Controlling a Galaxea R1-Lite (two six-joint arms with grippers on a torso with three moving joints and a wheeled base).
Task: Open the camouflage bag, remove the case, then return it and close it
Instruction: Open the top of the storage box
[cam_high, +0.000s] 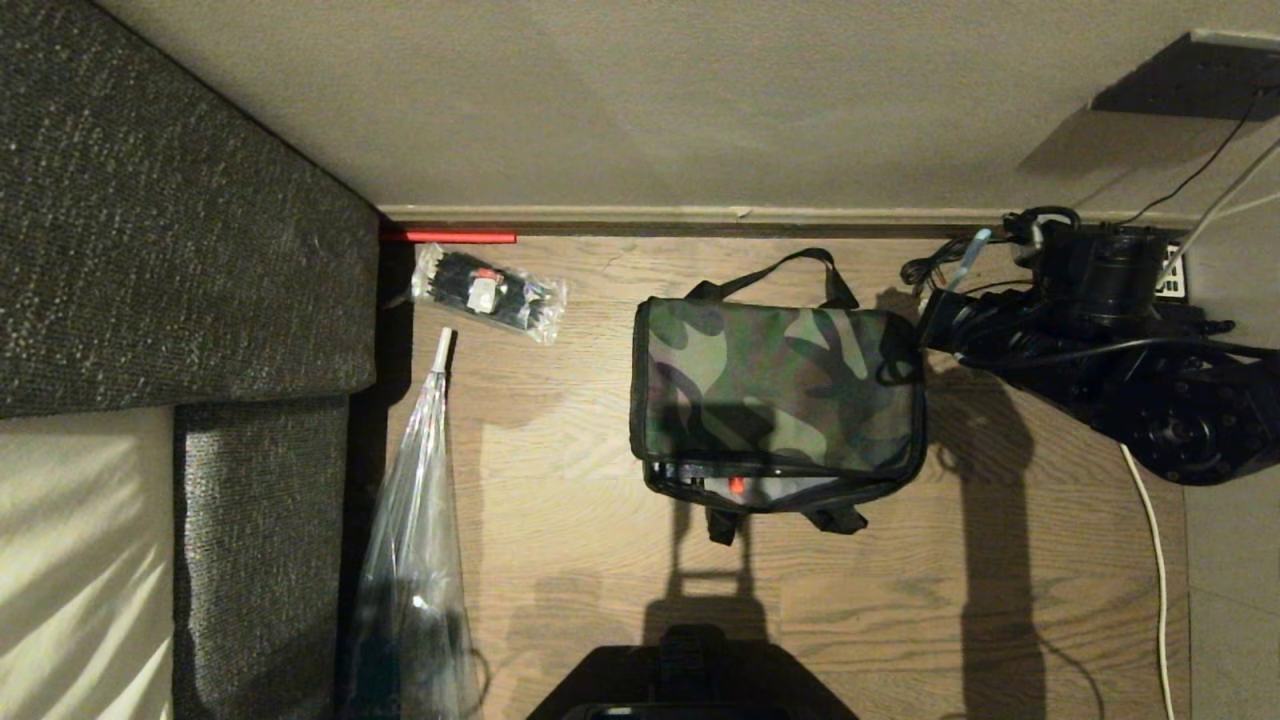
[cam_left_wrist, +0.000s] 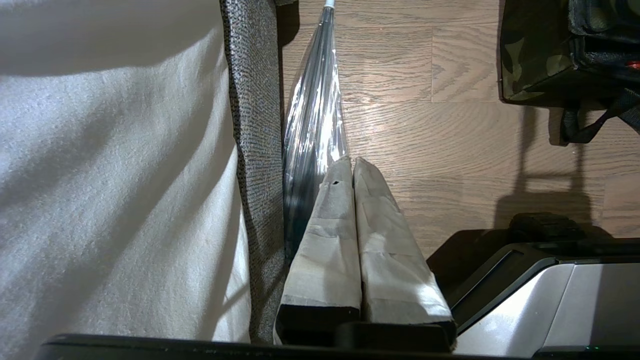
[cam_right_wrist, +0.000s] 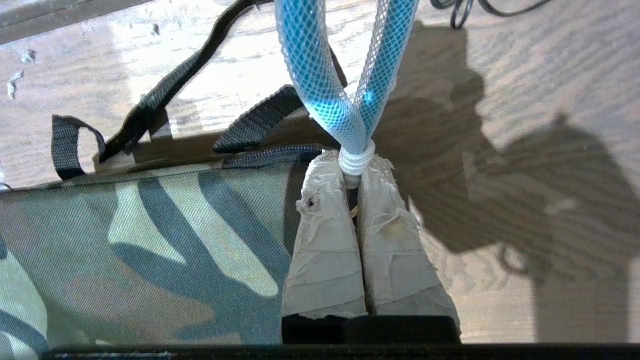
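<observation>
Right gripper (cam_right_wrist: 352, 172), its taped fingers (cam_right_wrist: 325, 250) pressed together, pinches the white-wrapped end of a blue mesh pull loop (cam_right_wrist: 345, 107) at the far right corner of the camouflage bag (cam_high: 775, 395); in the head view we see the right arm reaching in from the right edge of the frame to the bag's upper right corner, where a dark loop hangs against the bag's side.

We find the bag at centre frame on the wood floor (cam_high: 560, 500), its camouflage lid lying nearly flat but not sealed; along its lower edge a gap shows a dark interior, a pale reflection and a small red dot, so we judge the zip is at least partly undone there; whether the case is what sits in that gap we cannot tell for certain, though nothing like it lies on the floor.

We judge the zip is mid-travel; which way it is being run, and so whether this is the opening or the closing, the views do not settle.

Left gripper (cam_left_wrist: 352, 165), fingers shut on nothing, hangs parked at the lower left, beside the grey sofa (cam_high: 180, 220) and a clear plastic-wrapped bundle (cam_high: 415, 520); a clear packet of black items (cam_high: 490, 293) lies at upper left of the bag.
</observation>
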